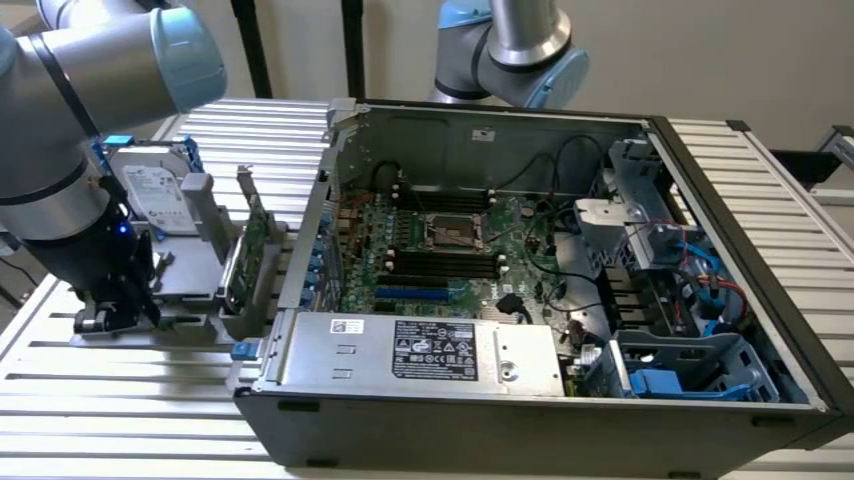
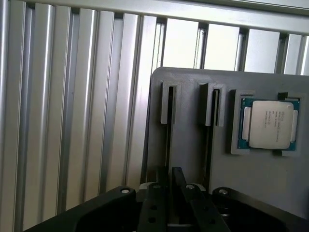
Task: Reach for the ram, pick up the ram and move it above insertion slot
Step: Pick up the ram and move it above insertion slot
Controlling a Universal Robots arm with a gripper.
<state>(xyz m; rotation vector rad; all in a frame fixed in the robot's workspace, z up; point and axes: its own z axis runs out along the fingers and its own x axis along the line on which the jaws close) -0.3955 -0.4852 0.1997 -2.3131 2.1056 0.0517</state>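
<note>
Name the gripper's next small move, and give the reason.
Probably a short closing of the jaws that keeps the present alignment. The gripper hangs low over the gray holder, in line with the narrow slot that lies farther from the CPU. Whether it already has hold of anything cannot be told.

We're in a robotics lab: robot arms (image 1: 67, 150) flank an opened PC (image 1: 534, 440) on a slatted aluminium bench (image 1: 120, 410).

Unreadable print: power supply label (image 1: 434, 352), hard drive label (image 1: 150, 196), processor lid (image 2: 269, 124).
</note>
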